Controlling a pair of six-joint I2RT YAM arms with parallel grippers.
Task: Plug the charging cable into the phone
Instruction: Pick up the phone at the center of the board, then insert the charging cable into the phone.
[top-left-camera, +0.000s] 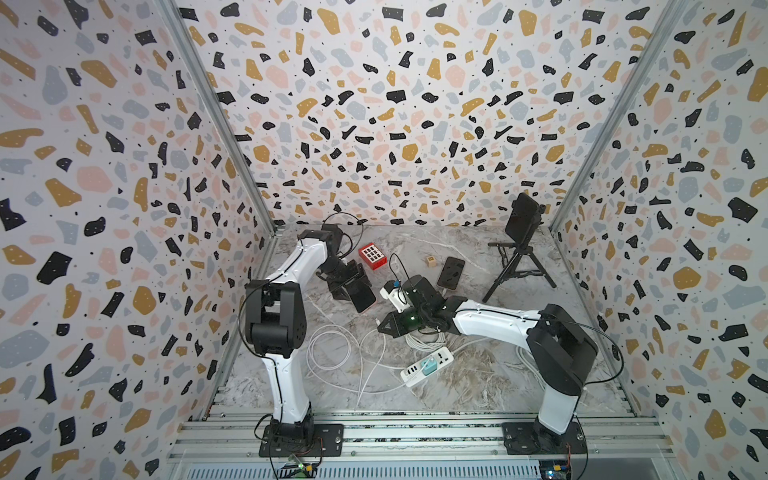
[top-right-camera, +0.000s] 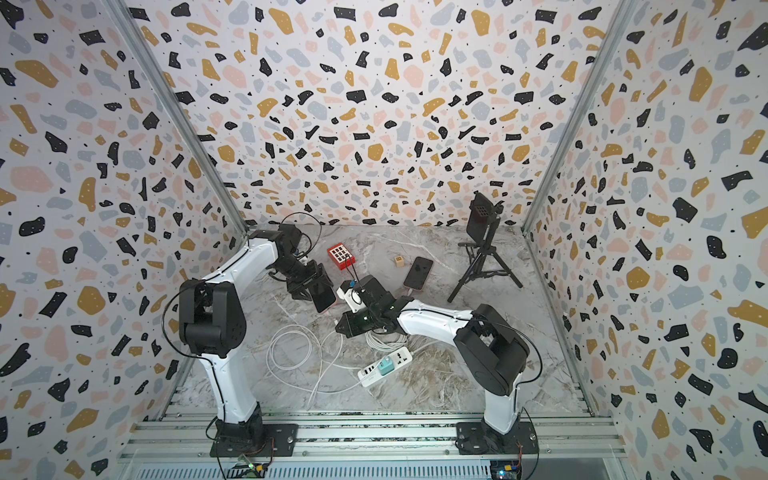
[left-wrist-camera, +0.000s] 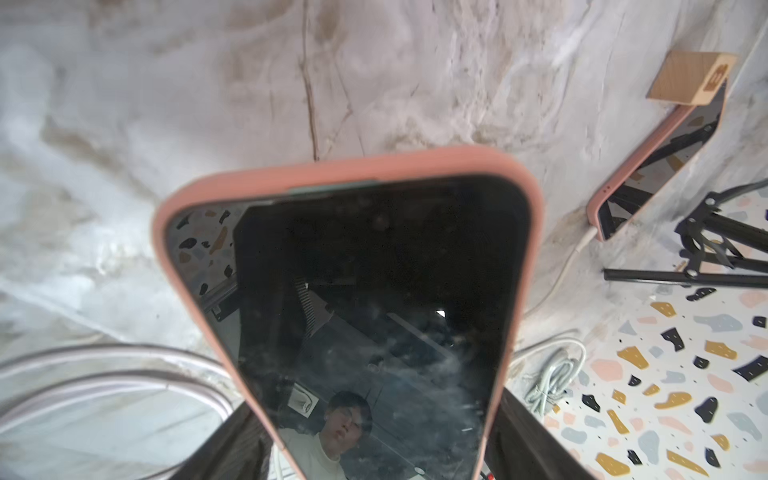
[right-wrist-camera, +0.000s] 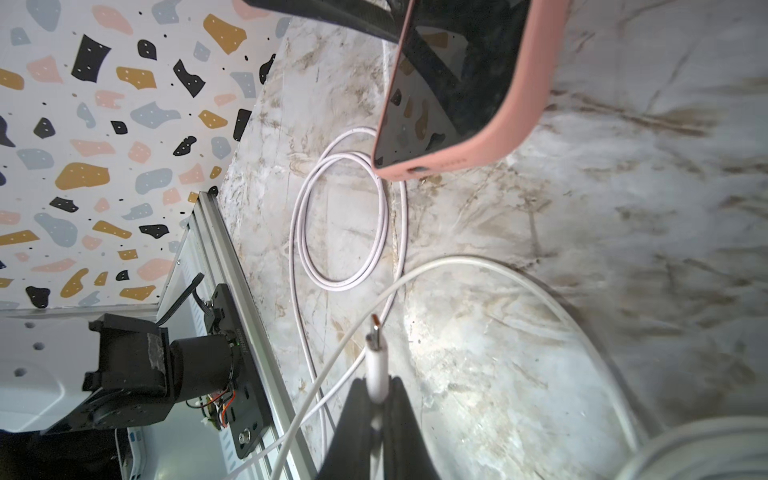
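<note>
My left gripper (top-left-camera: 352, 286) is shut on the phone (top-left-camera: 362, 297), a dark-screened handset in a pink case, gripping its long sides and holding it tilted above the marble table. The phone's screen (left-wrist-camera: 374, 291) fills the left wrist view, with a black finger (left-wrist-camera: 232, 449) against its side. The phone's lower edge and its port (right-wrist-camera: 417, 169) face my right gripper (right-wrist-camera: 376, 390). That gripper is shut on the white plug of the charging cable (right-wrist-camera: 376, 361), whose metal tip points toward the port with a clear gap between. In both top views the right gripper (top-left-camera: 381, 326) sits just to the lower right of the phone (top-right-camera: 324, 297).
White cable loops (top-left-camera: 330, 347) and a power strip (top-left-camera: 427, 366) lie near the table's front. A second pink-cased phone (top-left-camera: 450, 272) lies flat with a cable plugged in, beside a wooden cube (top-left-camera: 430, 261). A red box (top-left-camera: 372, 256) and a tripod (top-left-camera: 519, 266) stand at the back.
</note>
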